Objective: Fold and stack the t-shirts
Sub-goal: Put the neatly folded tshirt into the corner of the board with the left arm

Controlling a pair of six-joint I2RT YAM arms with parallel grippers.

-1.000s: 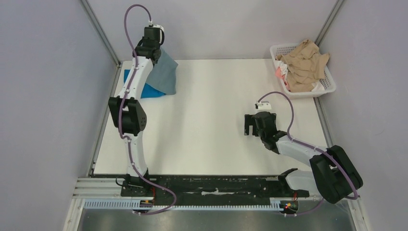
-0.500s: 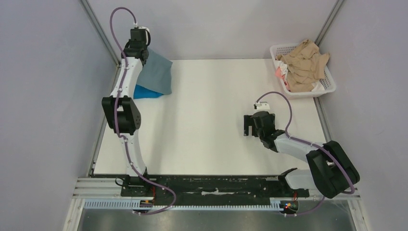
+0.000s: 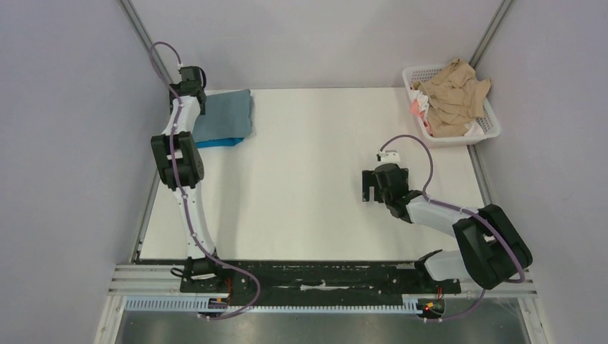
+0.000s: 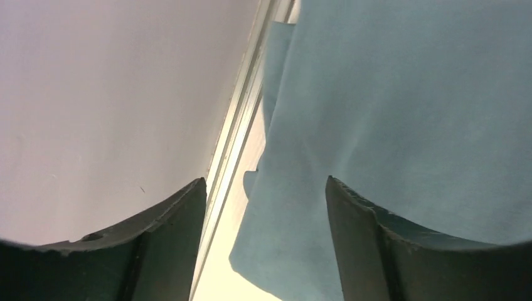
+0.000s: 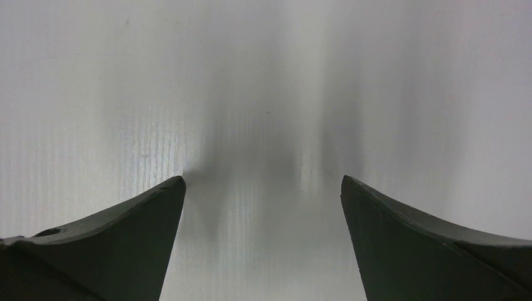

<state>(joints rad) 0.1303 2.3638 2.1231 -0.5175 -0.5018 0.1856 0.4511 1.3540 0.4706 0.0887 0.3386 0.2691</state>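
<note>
A folded slate grey-blue t-shirt (image 3: 226, 113) lies at the table's far left corner on top of a bright blue t-shirt (image 3: 219, 142), of which only a strip shows at the near edge. My left gripper (image 3: 192, 80) hangs over the grey shirt's far left edge, jaws open with nothing between them; its wrist view shows the grey cloth (image 4: 401, 113) spread flat under my open left gripper (image 4: 266, 188). My right gripper (image 3: 371, 186) stands open over bare table at centre right, and the right wrist view shows only white tabletop beneath my right gripper (image 5: 263, 182).
A white lattice basket (image 3: 489, 127) with beige and pink clothes stands at the far right corner. A metal frame post and the left wall (image 4: 94, 94) run close beside the left gripper. White tabletop (image 3: 308, 165) spans the middle.
The left arm carried the hanging grey shirt left and down onto the blue one, then its jaws opened and let go. The right arm barely moved.
</note>
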